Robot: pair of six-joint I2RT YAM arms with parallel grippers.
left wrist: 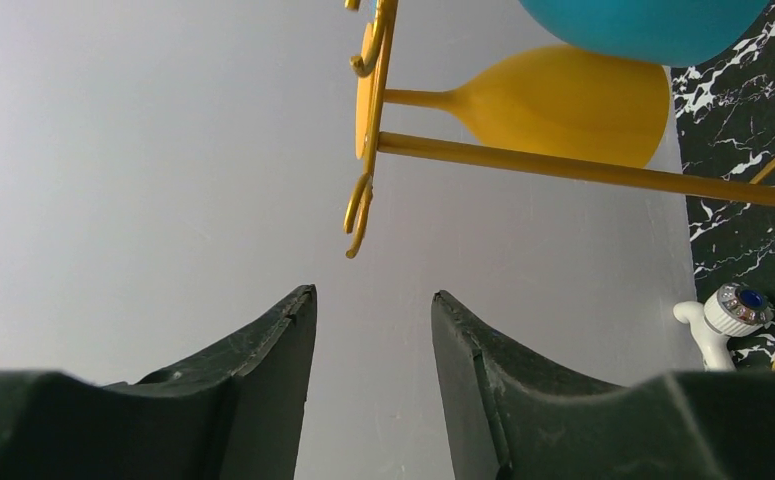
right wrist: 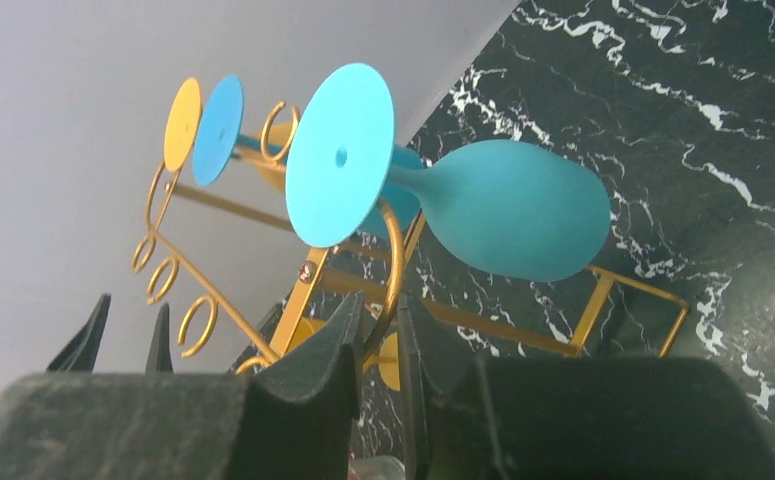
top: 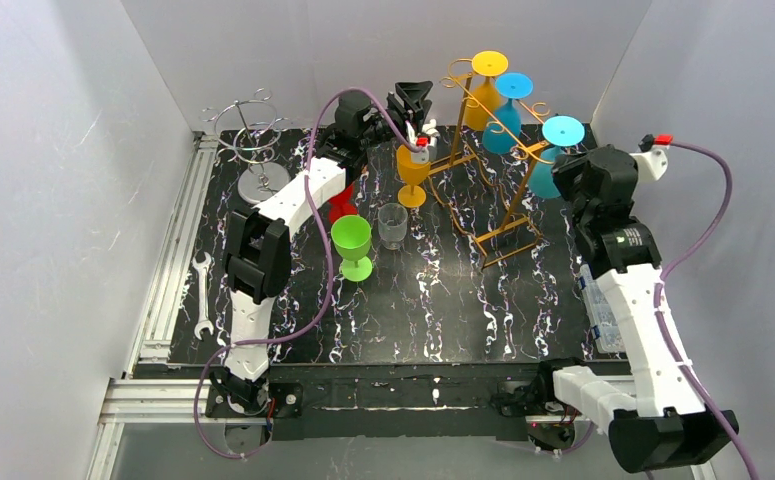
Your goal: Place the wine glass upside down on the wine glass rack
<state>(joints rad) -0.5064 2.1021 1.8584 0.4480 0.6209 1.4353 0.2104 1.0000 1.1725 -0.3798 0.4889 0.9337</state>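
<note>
The gold wine glass rack (top: 493, 190) stands at the back right with a yellow glass (top: 483, 95), a blue glass (top: 508, 115) and a cyan glass (top: 553, 160) hanging upside down. An orange glass (top: 412, 168) stands upright left of the rack. A green glass (top: 351, 245), a clear glass (top: 393, 225) and a partly hidden red glass (top: 341, 205) stand on the mat. My left gripper (top: 415, 98) (left wrist: 373, 292) is open and empty, raised above the orange glass, facing the back wall. My right gripper (top: 560, 172) (right wrist: 381, 300) is shut on a gold wire loop (right wrist: 395, 250) of the rack under the cyan glass (right wrist: 503, 205).
A silver wire rack (top: 256, 140) stands at the back left. A wrench (top: 203, 292) lies on the mat near its left edge. A clear plastic box (top: 603, 310) sits at the right edge. A small white fitting (left wrist: 723, 315) sits by the orange glass.
</note>
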